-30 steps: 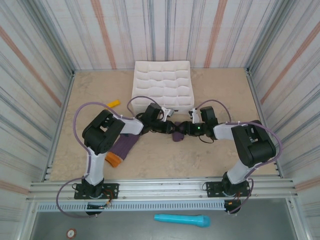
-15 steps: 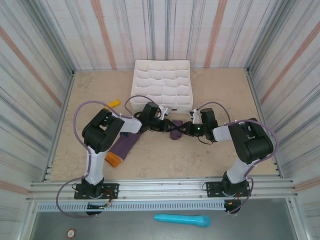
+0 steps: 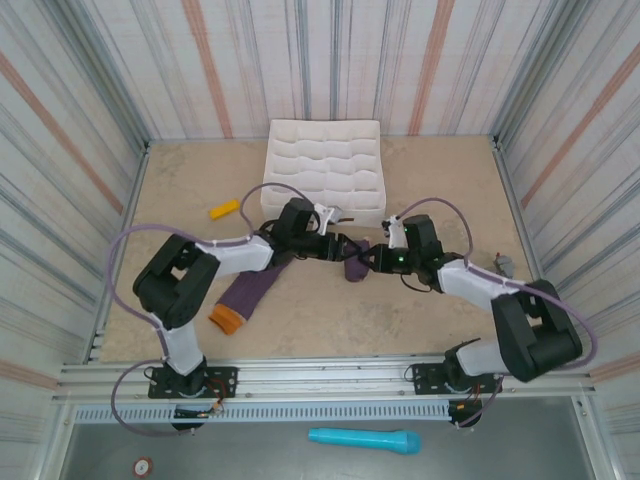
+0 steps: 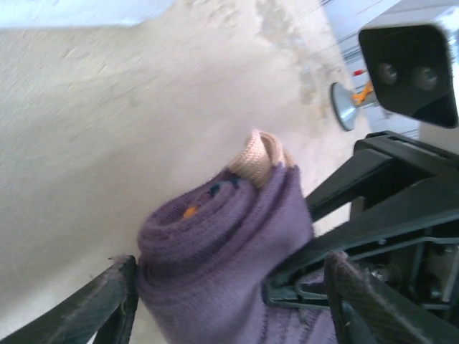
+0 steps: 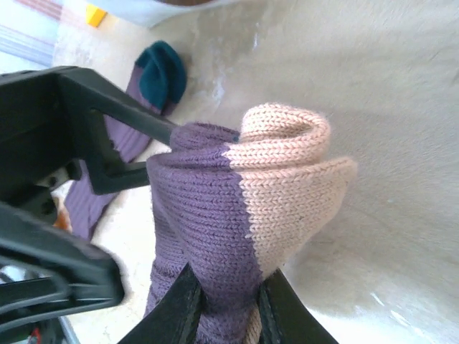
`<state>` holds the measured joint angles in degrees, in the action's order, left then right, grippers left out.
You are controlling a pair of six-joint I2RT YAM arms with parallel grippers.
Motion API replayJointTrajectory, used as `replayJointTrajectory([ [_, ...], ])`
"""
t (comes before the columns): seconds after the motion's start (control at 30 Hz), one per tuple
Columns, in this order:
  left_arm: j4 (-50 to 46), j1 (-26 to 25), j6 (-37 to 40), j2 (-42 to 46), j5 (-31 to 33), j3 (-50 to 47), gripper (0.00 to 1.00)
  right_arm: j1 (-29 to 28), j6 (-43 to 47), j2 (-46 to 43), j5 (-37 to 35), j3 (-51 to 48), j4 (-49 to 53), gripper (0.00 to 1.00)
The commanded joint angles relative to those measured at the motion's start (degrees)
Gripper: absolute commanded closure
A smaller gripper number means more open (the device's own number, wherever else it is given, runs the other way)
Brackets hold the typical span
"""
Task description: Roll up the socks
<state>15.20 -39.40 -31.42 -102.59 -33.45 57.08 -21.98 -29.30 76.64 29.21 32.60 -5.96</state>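
Socks apart: one rolled and held above the table, one flat on it. Rolled sock [image 3: 356, 265] above mid-table, just in front of the white compartment tray [image 3: 325, 165], between both grippers. Stands in the right wrist view as a tight purple bundle [image 5: 208, 193], with a pale peach cuff band folded over its top and right side. Turns a spiral of purple layers toward the left wrist camera, roll [image 4: 215, 251] topped by a peek of the peach band.

Right gripper [image 3: 371, 262] closed on the rolled sock. Pinches the base of the bundle between its fingers [image 5: 181, 309], fabric squeezed into the narrow gap. Reaches in from the right side of the table.

Left gripper [image 3: 337, 244] spread wide, holding nothing. Straddles the roll, one finger [image 4: 107, 304] just beside the purple fabric, the other right at its edge on the far side.

Flat sock [image 3: 247, 292] left of the roll, partly under the left arm. Lies stretched out, orange cuff toward the near edge, dark teal toe [image 5: 161, 66] at the far end. Well apart from the bundle.

Yellow-orange piece [image 3: 224, 209] farther left, near the tray's corner, touching neither sock.
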Motion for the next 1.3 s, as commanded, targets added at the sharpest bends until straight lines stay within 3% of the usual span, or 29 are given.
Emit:
replayJointTrajectory([
  [0.0, -9.23, 0.11, 3.57, 5.71, 4.86, 2.42, 0.21, -0.3, 4.38, -6.28, -7.28, 2.75, 9.19, 1.0],
  [0.1, -13.48, 0.58, 4.5, 9.92, 8.14, 3.46, 0.13, -0.37, 6.49, -10.06, -10.15, 4.5, 11.62, 1.0],
  [0.37, -22.12, 6.6, 1.15, 16.3, 9.01, 5.59, 0.13, -2.56, 11.3, -12.53, -20.66, 9.56, 12.31, 1.0],
  [0.57, -25.37, 10.83, -0.1, 17.55, 3.33, 8.25, 0.16, -6.76, 18.31, -12.81, -24.75, 11.45, 7.14, 1.0],
  [0.67, -22.42, 11.01, 2.56, 18.48, -3.43, 8.94, 0.15, -7.21, 21.57, -12.75, -18.53, 11.25, 3.18, 1.0],
  [0.97, -15.73, 11.06, 12.78, 21.47, -11.1, 6.06, 0.12, -6.2, 24.09, -11.39, -0.09, 16.09, 2.43, 1.0],
  [1.27, -3.9, 11.01, 9.3, 21.09, -17.95, 4.19, 0.11, -4.78, 19.23, -9.62, 9.9, 21.29, 1.55, 1.0],
])
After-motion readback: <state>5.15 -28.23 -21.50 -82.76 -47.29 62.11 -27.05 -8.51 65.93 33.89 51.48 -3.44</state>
